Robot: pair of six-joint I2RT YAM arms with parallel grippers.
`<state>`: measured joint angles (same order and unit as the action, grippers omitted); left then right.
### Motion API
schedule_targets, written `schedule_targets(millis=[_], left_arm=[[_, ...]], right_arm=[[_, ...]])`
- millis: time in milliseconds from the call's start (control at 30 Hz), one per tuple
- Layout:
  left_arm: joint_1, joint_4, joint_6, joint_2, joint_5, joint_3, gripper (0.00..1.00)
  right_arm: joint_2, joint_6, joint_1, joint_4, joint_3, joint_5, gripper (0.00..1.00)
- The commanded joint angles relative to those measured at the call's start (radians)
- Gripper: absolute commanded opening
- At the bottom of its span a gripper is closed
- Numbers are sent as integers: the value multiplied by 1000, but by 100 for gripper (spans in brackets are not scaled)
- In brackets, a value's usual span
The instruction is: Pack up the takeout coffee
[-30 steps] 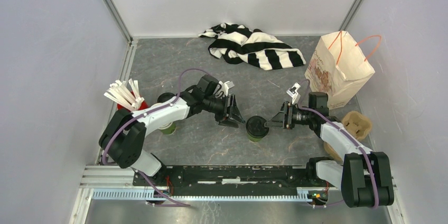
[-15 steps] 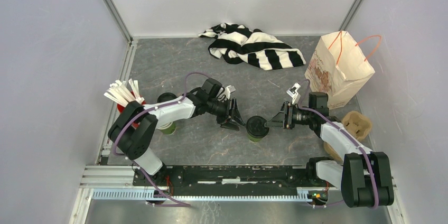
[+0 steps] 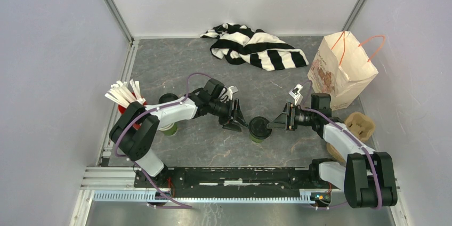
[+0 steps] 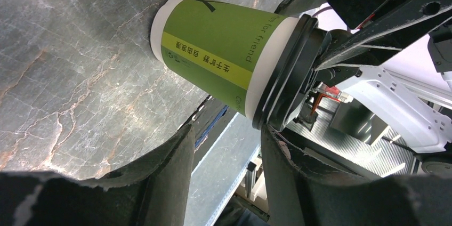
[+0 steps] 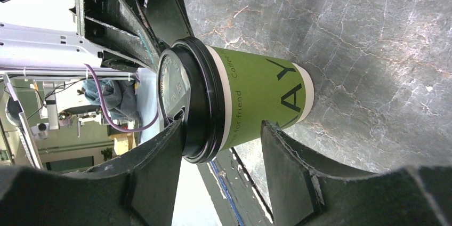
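Observation:
The takeout coffee (image 3: 259,129), a green paper cup with a black lid, stands upright on the dark table between my two grippers. My left gripper (image 3: 241,120) is open just left of it, jaws toward the cup. My right gripper (image 3: 272,123) is open just right of it. In the left wrist view the takeout coffee (image 4: 224,58) lies just beyond my open left gripper (image 4: 226,146). In the right wrist view the takeout coffee (image 5: 256,98) sits at the mouth of my open right gripper (image 5: 221,140), its lid rim next to one fingertip (image 5: 165,146).
A striped cloth (image 3: 256,47) lies at the back. A paper bag (image 3: 341,69) with orange handles stands at the right, a cardboard cup carrier (image 3: 360,124) in front of it. A stack of green cups (image 3: 169,128), a loose black lid (image 3: 168,98) and white sticks (image 3: 125,95) are at the left.
My left arm has swung its elbow inward and its gripper has edged slightly toward the cup. The right arm and the cup have not moved.

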<state>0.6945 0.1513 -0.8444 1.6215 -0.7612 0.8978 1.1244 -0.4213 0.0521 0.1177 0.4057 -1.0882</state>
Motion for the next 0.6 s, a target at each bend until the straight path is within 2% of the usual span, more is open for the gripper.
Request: schedule_targets(millis=[0, 267, 567], left_arm=[[7, -8, 4, -41, -5, 50, 56], [8, -18, -7, -15, -7, 70, 57], [8, 5, 19, 29, -10, 84, 49]], right_arm=[[13, 49, -1, -1, 12, 35, 60], [12, 44, -1, -6, 12, 36, 60], [11, 43, -1, -9, 10, 36, 60]])
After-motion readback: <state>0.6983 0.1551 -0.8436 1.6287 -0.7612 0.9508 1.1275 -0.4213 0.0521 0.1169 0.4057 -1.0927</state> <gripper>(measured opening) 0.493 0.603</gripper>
